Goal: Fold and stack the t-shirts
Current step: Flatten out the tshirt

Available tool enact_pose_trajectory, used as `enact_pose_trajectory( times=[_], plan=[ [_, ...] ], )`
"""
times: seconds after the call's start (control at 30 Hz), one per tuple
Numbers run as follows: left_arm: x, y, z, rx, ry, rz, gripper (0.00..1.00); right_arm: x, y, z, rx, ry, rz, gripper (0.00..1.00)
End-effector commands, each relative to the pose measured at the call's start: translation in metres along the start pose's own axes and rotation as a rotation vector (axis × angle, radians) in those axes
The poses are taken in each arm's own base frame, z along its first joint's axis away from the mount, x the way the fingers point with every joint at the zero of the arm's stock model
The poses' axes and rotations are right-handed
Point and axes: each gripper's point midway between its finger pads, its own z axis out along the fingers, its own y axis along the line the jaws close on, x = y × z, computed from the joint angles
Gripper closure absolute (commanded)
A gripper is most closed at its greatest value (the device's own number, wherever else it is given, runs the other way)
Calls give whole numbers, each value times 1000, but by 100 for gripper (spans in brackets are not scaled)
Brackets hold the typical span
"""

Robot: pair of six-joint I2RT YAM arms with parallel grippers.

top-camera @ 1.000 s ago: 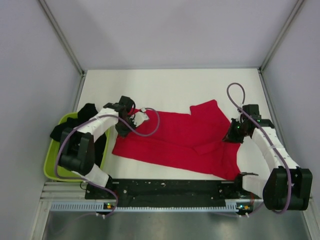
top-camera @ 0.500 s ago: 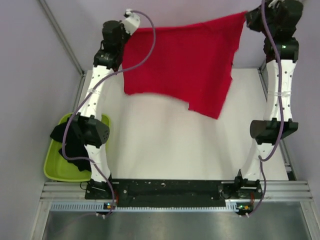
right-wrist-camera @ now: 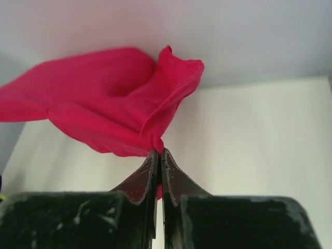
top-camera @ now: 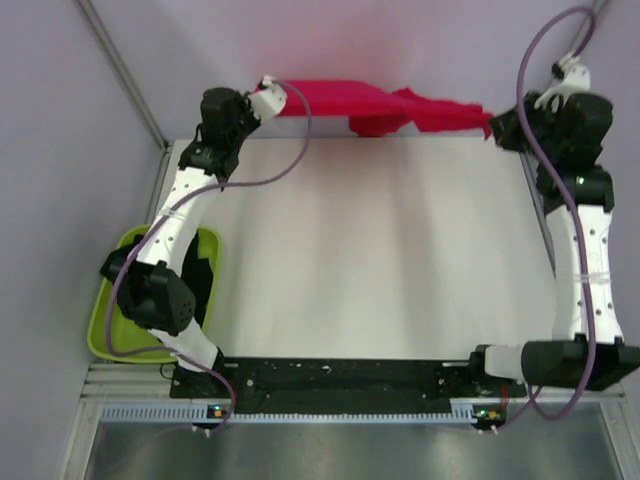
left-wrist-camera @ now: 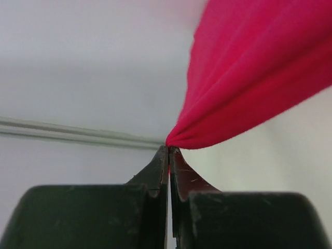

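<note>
Top external view shows the red t-shirt (top-camera: pixel 380 103) strung as a narrow, bunched band between both tools along the 12 o'clock edge of the surface (top-camera: pixel 380 260).

Hazards:
- Each grip takes only a small pinch of cloth at the tips. A sharp pull or unequal arm travel could draw the fabric out on one side and let the garment collapse in a heap.
- The cloth is gathered rather than spread, so laying it down in this state would likely trap wrinkles and spoil the fold.

Position relative to the tools:
- The left tool (top-camera: pixel 268 98) is closed on the shirt's end at 11 o'clock.
- The right tool (top-camera: pixel 495 125) is closed on the opposite end at 1 o'clock.
- In both wrist views the fabric fans out directly from the pinched jaws.

The black t-shirts (top-camera: pixel 198 288) lie in the lime-green tub (top-camera: pixel 105 340) at 8 o'clock, well apart from both tools.
</note>
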Motion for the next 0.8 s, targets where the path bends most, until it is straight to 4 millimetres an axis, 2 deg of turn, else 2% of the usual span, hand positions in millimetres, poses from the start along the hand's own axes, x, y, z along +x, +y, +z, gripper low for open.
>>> enact_pose_trajectory(
  times=[0.0, 0.07, 0.2, 0.27, 0.33, 0.43, 0.53, 0.57, 0.63, 0.77],
  plan=[
    [61, -57, -45, 231, 134, 117, 100, 96, -13, -63, 77, 179, -21, 100],
    [99, -96, -63, 358, 223, 145, 100, 152, -12, -88, 80, 302, -3, 100],
    [169, -166, -115, 630, 440, 170, 100, 259, -6, -140, 59, 618, 60, 100],
    [203, -199, -140, 750, 530, 182, 100, 298, -11, -161, 91, 749, 102, 100],
    [227, -222, -160, 820, 593, 180, 100, 323, -8, -172, 92, 834, 151, 100],
    [244, -244, -181, 889, 644, 153, 100, 347, -5, -178, 105, 922, 225, 100],
    [253, -255, -183, 899, 655, 142, 100, 355, -20, -171, 173, 933, 197, 100],
    [254, -255, -180, 887, 659, 137, 100, 354, -22, -165, 172, 925, 185, 100],
    [255, -255, -177, 879, 673, 125, 100, 346, -13, -151, 118, 897, 186, 100],
    [252, -248, -161, 822, 681, 103, 100, 333, 0, -110, 11, 828, 134, 100]
  ],
)
